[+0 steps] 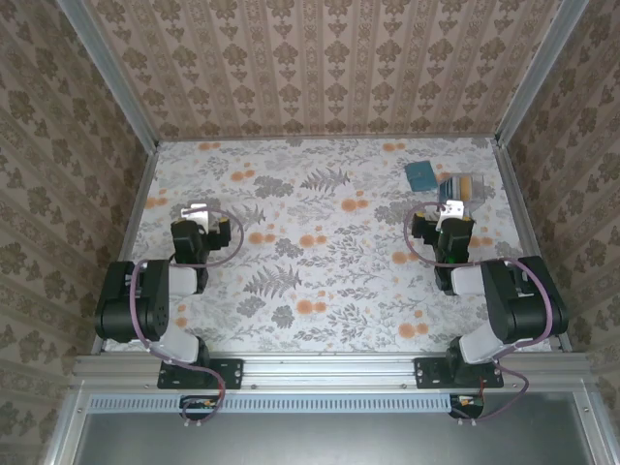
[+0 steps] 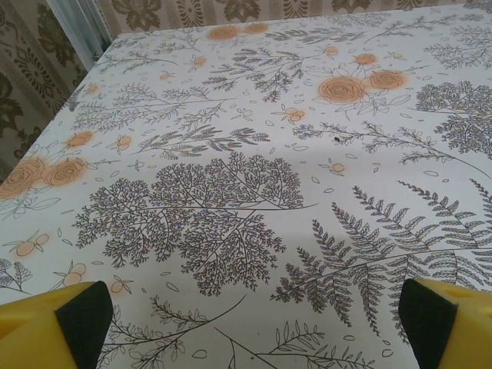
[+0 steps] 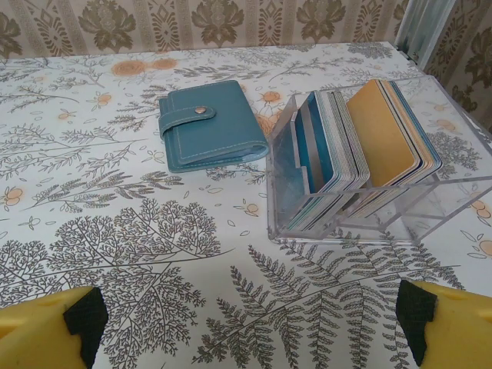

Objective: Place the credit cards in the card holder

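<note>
The left tool [image 2: 254, 327] is wide open over the bare desk [image 2: 231, 115], holding nothing. The right tool [image 3: 246, 330] is equally wide and empty. Ahead of it, the credit cards [image 3: 361, 146] stand upright in a clear stand [image 3: 430, 207], with the closed card holder [image 3: 209, 127] just beside its left.

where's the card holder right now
The card holder lies closed near the far right corner of the table in the top view, just left of the clear stand that holds the credit cards.
</note>
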`<state>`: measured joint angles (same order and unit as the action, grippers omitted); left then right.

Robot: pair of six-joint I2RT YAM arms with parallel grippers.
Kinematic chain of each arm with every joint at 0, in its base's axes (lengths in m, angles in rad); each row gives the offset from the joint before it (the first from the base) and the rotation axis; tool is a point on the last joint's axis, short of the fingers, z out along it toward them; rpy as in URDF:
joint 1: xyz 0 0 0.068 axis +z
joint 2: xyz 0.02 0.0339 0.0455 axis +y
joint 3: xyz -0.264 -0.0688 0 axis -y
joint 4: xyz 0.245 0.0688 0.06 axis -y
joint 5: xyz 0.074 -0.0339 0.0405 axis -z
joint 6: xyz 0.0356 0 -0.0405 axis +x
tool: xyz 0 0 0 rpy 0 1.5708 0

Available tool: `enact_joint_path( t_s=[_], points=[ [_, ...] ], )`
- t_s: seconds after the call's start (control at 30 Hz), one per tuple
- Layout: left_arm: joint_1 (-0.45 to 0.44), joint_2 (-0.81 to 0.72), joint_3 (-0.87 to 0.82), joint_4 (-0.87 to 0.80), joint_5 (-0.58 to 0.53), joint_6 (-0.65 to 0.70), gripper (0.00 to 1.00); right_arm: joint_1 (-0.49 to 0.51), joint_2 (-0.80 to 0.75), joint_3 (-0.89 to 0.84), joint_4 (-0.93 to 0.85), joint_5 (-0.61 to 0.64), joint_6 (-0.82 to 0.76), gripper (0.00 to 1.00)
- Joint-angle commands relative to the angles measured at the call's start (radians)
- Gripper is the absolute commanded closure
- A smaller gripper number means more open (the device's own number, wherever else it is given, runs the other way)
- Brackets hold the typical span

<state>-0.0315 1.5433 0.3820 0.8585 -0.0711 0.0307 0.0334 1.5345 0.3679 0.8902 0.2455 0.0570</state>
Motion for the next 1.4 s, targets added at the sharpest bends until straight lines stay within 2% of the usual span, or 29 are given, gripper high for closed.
enact_joint_path(
  t_s=[0.0,0.8,0.83,0.87,0.9,0.93,0.97,1.07,1.13,1.17,1.27,1.3,1.37],
  points=[
    [0.006,-0.008,0.021,0.0,0.014,0.018,0.0,0.003,-0.007,0.016,0.008,-0.02,0.012,0.0],
    [0.011,-0.006,0.023,-0.004,0.024,0.015,0.0,0.003,-0.021,0.011,0.009,0.0,0.02,0.0],
    [0.004,-0.011,0.019,0.007,0.004,0.019,0.0,0.002,-0.049,0.009,-0.014,0.014,0.033,0.0],
    [-0.016,-0.033,0.019,0.004,-0.071,0.019,0.0,-0.004,-0.063,-0.008,0.001,-0.008,0.03,0.0],
    [-0.044,-0.093,0.025,-0.049,-0.137,0.026,0.0,0.0,-0.076,-0.035,0.052,-0.007,0.018,0.0],
    [-0.064,-0.16,0.048,-0.145,-0.164,0.04,0.0,0.017,-0.124,-0.05,0.044,0.047,0.016,0.0],
    [-0.082,-0.224,0.071,-0.227,-0.172,0.055,0.0,0.022,-0.2,-0.047,-0.024,0.08,0.023,0.0],
    [-0.119,-0.398,0.172,-0.482,-0.139,0.004,0.0,0.011,-0.442,0.072,-0.425,0.127,0.127,0.0],
    [-0.124,-0.477,0.285,-0.734,-0.118,-0.135,0.0,-0.012,-0.5,0.184,-0.643,0.125,0.225,0.0],
    [-0.122,-0.499,0.329,-0.813,-0.13,-0.197,0.0,-0.029,-0.497,0.231,-0.712,0.085,0.249,0.0],
    [-0.111,-0.52,0.435,-1.032,-0.245,-0.525,0.0,-0.05,-0.392,0.386,-0.858,-0.045,0.283,0.0],
    [-0.08,-0.518,0.452,-1.053,-0.197,-0.557,0.0,-0.05,-0.338,0.442,-0.897,-0.087,0.278,0.0],
    [-0.036,-0.502,0.482,-1.069,-0.031,-0.543,0.0,-0.05,-0.241,0.534,-0.96,-0.153,0.268,0.01]
  ],
)
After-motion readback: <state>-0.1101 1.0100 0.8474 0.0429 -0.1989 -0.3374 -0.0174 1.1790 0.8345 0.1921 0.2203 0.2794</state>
